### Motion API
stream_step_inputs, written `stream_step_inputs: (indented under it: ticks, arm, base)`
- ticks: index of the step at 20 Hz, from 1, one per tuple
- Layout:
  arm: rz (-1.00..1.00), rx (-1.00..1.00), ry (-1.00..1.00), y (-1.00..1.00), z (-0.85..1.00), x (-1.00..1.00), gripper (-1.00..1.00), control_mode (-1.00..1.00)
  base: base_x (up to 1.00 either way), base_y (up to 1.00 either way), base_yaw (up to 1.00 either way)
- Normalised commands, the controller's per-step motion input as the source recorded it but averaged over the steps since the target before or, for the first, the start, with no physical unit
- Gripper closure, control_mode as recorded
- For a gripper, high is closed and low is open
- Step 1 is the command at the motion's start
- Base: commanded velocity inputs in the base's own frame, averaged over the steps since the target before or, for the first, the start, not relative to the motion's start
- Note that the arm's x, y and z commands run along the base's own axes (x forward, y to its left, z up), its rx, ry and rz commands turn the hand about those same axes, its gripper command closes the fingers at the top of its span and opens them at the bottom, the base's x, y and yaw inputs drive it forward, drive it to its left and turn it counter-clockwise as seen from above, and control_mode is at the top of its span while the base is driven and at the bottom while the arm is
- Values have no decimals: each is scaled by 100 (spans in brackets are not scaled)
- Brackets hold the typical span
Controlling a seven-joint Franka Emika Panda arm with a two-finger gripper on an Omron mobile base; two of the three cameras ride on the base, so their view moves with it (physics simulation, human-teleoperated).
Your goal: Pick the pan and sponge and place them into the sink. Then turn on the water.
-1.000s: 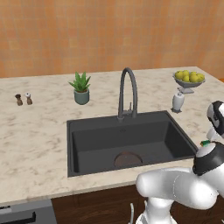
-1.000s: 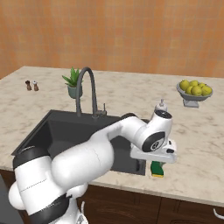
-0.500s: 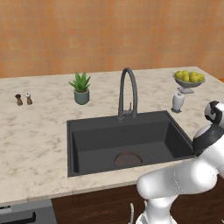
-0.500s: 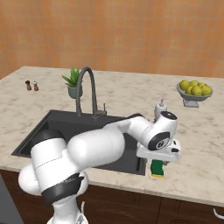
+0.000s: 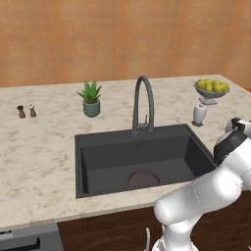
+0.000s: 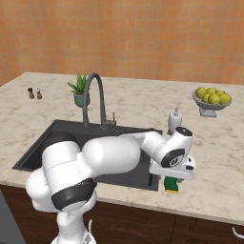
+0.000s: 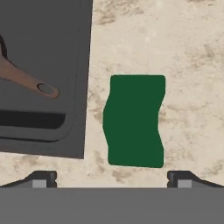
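Observation:
The sponge (image 7: 135, 120) lies flat on the counter with its green top up, just right of the sink (image 7: 43, 52). In the right base view the sponge (image 6: 171, 185) sits at the counter's front edge by the sink's (image 6: 43, 145) near right corner. My gripper (image 7: 112, 179) hangs straight above it, open, one fingertip on each side and nothing between them. The hand hides part of the sponge in the right base view. The pan's brown handle (image 7: 26, 78) shows inside the basin, and a round brown rim (image 5: 143, 178) lies on the basin floor. No water falls from the faucet (image 5: 142, 100).
A white soap dispenser (image 6: 175, 119) stands behind the hand. A grey fruit bowl (image 6: 211, 99) with lemons sits at the far right. A potted plant (image 6: 78, 89) and two small shakers (image 6: 34, 93) stand at the back left. My own arm arches over the sink's right side.
My arm's elbow and shoulder have swung and risen while the hand stays over the sponge. The sponge has not moved.

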Motion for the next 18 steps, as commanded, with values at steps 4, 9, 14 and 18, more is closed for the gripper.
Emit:
stream_step_inputs:
  ticks: [4, 9, 14, 18]
  arm:
    - [-2, 0, 0, 0, -17, 26, -100, -100]
    - [-2, 0, 0, 0, -13, 23, -100, -100]
    - [-2, 0, 0, 0, -26, 15, -100, -100]
    - [0, 0, 0, -9, -28, 12, -100, -100]
  base:
    - [0, 0, 0]
    - [0, 0, 0]
    - [0, 0, 0]
    - [0, 0, 0]
